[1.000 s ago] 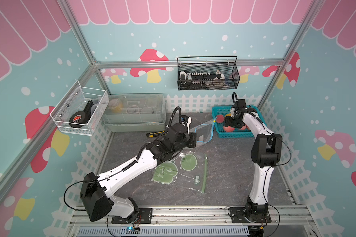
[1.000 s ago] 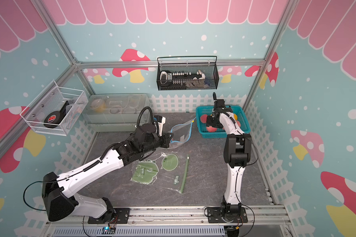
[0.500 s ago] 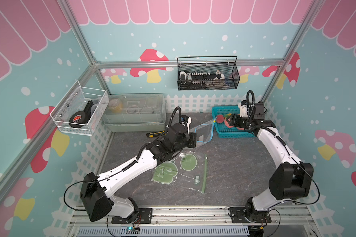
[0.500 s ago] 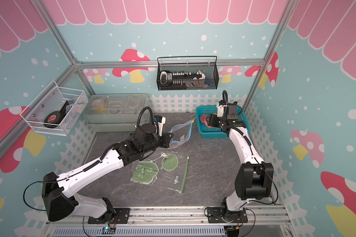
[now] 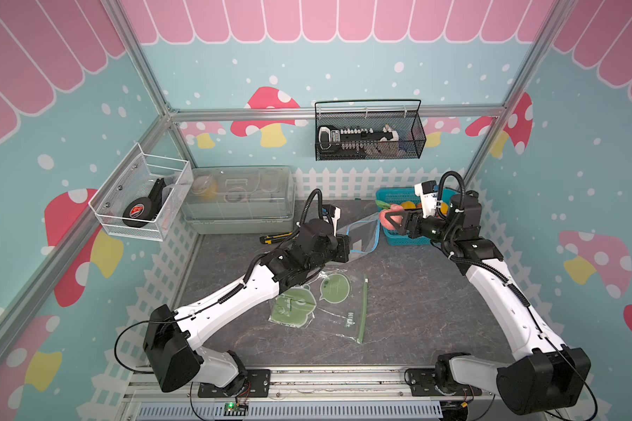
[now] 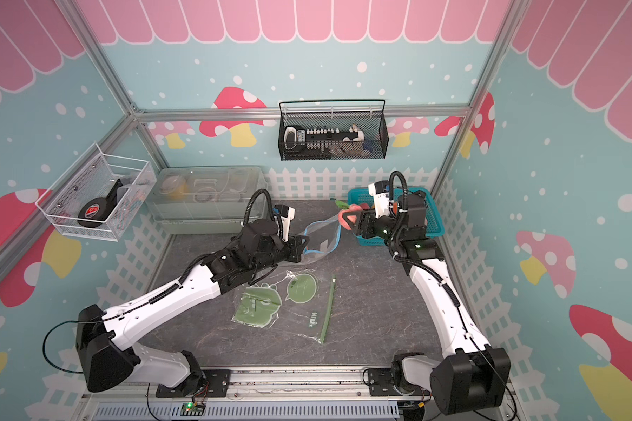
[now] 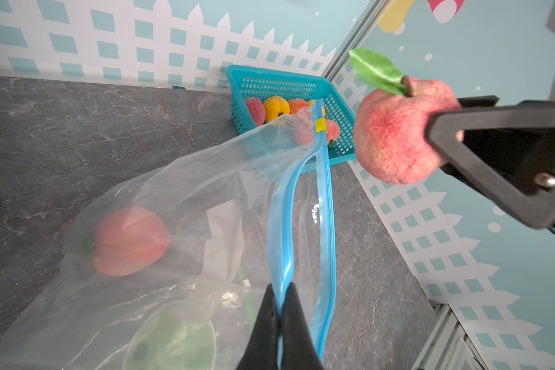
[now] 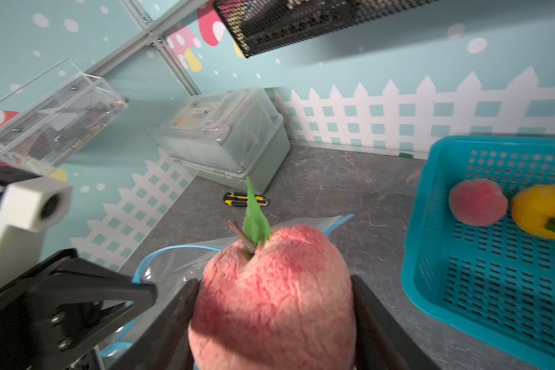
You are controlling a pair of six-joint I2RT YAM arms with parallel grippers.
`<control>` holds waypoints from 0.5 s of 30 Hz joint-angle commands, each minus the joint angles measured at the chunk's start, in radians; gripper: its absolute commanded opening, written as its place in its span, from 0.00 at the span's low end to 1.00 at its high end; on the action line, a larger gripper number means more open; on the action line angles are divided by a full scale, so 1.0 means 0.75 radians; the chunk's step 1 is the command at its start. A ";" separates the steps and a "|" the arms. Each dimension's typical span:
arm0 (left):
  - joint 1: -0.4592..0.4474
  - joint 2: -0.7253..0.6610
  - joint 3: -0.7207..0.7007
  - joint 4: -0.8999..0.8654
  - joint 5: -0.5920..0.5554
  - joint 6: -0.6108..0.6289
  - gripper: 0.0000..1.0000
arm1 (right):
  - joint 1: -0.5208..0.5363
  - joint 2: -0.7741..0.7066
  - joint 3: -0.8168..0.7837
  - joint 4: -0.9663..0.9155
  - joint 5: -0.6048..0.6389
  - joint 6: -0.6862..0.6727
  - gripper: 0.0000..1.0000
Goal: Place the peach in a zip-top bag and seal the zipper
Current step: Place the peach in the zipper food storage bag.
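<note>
Right claw (image 8: 271, 307) gripping peach (image 8: 269, 272), moved from basket (image 8: 430, 256) toward bag (image 7: 205, 192)

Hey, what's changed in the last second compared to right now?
The right gripper, shut on the peach, carried it from above the blue basket toward the open mouth of the zip-top bag, its arm swinging outward. Unchanged: the left gripper still pinches the bag's zipper edge; the green-printed bag lies flat.

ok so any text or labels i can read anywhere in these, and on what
Nothing reads with certainty.
"NIU+", perhaps: white print by the zipper of the green-printed bag, too small to be sure.
Red label on the tape roll: blurred.
White slip in the zip-top bag: faint print, unreadable.
</note>
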 commanded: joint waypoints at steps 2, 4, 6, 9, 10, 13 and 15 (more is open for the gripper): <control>-0.003 0.012 0.046 0.000 0.029 -0.018 0.00 | 0.103 -0.009 -0.019 0.004 -0.064 -0.069 0.64; -0.003 0.009 0.048 -0.001 0.034 -0.023 0.00 | 0.161 0.006 -0.010 -0.021 -0.048 -0.103 0.64; -0.003 0.004 0.049 -0.001 0.040 -0.025 0.00 | 0.207 0.023 -0.010 -0.032 -0.040 -0.123 0.64; -0.003 -0.003 0.048 -0.001 0.039 -0.024 0.00 | 0.250 0.043 -0.016 -0.053 -0.022 -0.143 0.63; -0.003 -0.006 0.046 0.000 0.040 -0.024 0.00 | 0.260 0.046 -0.022 -0.058 -0.016 -0.149 0.63; -0.003 -0.013 0.040 0.000 0.035 -0.024 0.00 | 0.278 0.046 -0.049 -0.061 0.012 -0.157 0.63; -0.003 -0.015 0.041 0.002 0.035 -0.024 0.00 | 0.283 0.044 -0.070 -0.066 0.032 -0.160 0.63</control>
